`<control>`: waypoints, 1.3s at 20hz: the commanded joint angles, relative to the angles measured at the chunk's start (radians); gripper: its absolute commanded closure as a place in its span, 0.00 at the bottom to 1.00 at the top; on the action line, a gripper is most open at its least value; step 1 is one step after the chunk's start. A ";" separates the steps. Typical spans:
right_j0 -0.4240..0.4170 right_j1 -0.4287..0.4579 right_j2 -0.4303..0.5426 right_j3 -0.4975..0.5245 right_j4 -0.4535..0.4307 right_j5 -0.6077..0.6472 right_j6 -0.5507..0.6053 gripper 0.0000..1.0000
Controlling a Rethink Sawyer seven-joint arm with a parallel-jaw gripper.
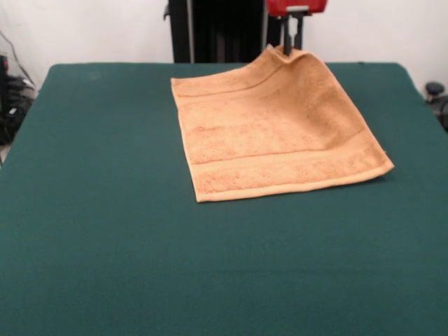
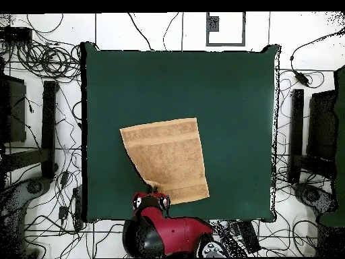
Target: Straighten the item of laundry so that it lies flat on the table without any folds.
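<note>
The claw (image 1: pixel 291 49) hangs down at the far edge of the table (image 1: pixel 105 210), right in front of the pedestal, and its two dark fingers (image 1: pixel 286 38) are pinched on the far corner of the towel (image 1: pixel 273 133), so it is grasping the cloth. That corner stands peaked up off the felt at the fingertips, and from there the orange-tan fabric slopes away from the claw and down toward the camera in the front view, settling onto the green surface. The edge farthest from the claw lies flat, its pale border band running straight across, and one near corner juts out to the right of the picture. A second woven band crosses the cloth closer to the claw, where the surface shows soft ripples below the grip. From overhead, the red and black arm (image 2: pixel 165 233) sits at the bottom, the claw (image 2: pixel 152 192) just above it, and the towel (image 2: pixel 165 158) spreads out beyond the claw toward the middle of the table (image 2: pixel 229 88), a slightly skewed four-sided patch, narrowed to a point where it is held. Cables (image 2: pixel 40 54) sprawl on the floor well off to the sides
</note>
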 commanded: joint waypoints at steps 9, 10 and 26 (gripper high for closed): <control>0.088 0.160 -0.012 0.007 0.123 -0.180 0.264 1.00; 0.089 0.161 -0.012 0.009 0.126 -0.185 0.264 1.00; 0.111 0.208 -0.007 0.037 0.161 -0.274 0.272 1.00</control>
